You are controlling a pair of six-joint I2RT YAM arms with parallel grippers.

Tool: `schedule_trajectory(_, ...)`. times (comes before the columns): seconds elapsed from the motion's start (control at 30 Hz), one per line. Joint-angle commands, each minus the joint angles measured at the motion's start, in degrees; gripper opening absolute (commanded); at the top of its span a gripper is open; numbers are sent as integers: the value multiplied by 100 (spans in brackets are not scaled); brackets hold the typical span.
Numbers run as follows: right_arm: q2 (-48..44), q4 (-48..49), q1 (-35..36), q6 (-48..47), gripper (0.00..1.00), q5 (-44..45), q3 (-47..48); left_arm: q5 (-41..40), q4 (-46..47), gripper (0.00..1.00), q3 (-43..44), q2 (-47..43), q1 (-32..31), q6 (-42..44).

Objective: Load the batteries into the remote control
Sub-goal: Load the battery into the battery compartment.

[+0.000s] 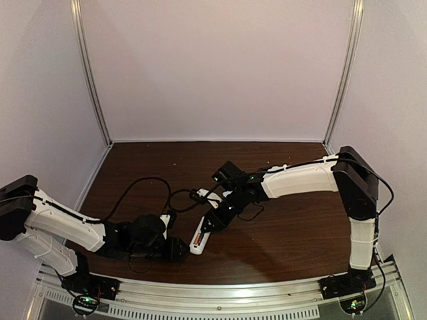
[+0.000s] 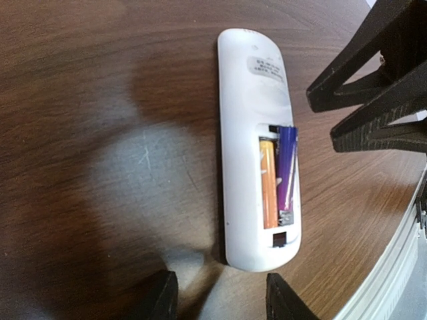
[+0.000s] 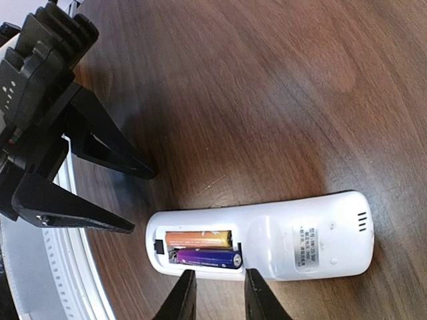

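Observation:
The white remote control lies back-up on the dark table, its battery bay uncovered. Two batteries lie side by side in the bay: an orange one and a purple one, which sits slightly askew. My right gripper is open a little, with nothing between its fingers, and its tips stand just beside the remote's long edge at the purple battery. My left gripper is open and empty, just off the remote's bay end and apart from it.
Black cables loop over the table behind the left arm. A metal rail runs along the table's near edge, close to the remote. The two grippers are close together over the remote, and pale walls enclose the table.

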Motion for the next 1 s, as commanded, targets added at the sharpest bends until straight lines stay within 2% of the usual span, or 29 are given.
schedule_trajectory(0.0, 98, -123, 65, -100, 27, 139, 127, 48, 142, 47, 70, 69, 46, 6)
schedule_trajectory(0.97, 258, -316, 76, -263, 26, 234, 433, 141, 319, 47, 71, 202, 48, 40)
